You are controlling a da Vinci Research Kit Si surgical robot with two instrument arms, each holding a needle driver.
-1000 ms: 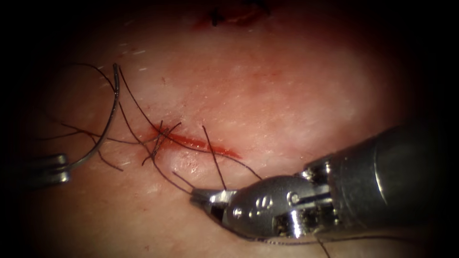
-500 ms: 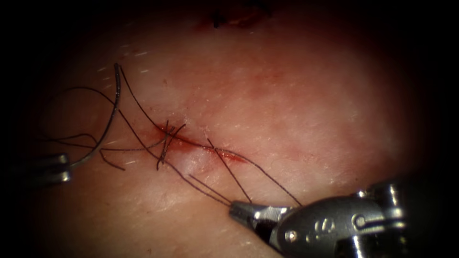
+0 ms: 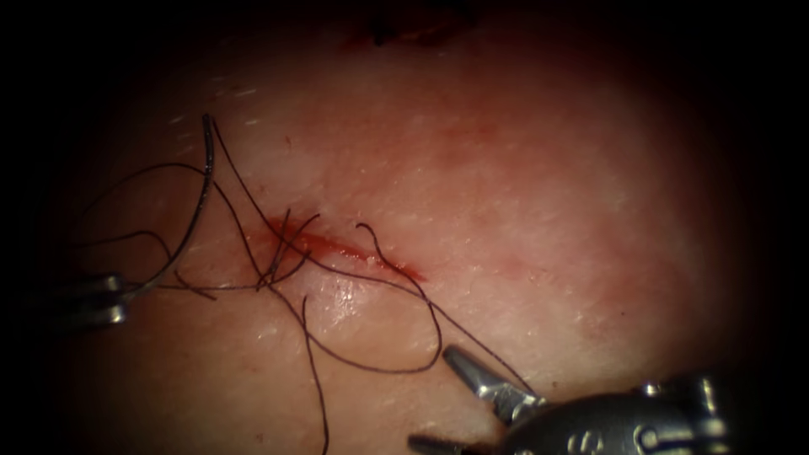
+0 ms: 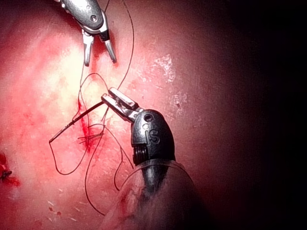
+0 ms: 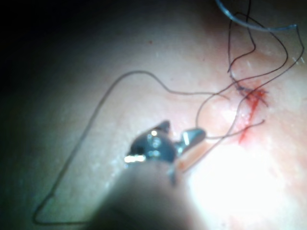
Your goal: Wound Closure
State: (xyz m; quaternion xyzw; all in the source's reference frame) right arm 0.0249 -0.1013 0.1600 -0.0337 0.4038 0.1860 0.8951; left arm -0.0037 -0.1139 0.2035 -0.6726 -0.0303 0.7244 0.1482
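Knot-tying pause: right tool [image 3: 438, 400], fingers now spread, has released the thread [image 3: 371, 366] below the cut [image 3: 345, 250]; left tool [image 3: 105, 299] pinches the needle [image 3: 190, 223] near its end, clear of the tissue [image 3: 522, 194]

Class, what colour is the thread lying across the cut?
Dark, nearly black thread, plain and unpatterned, lying over the cut; the endoscope view shows it best.
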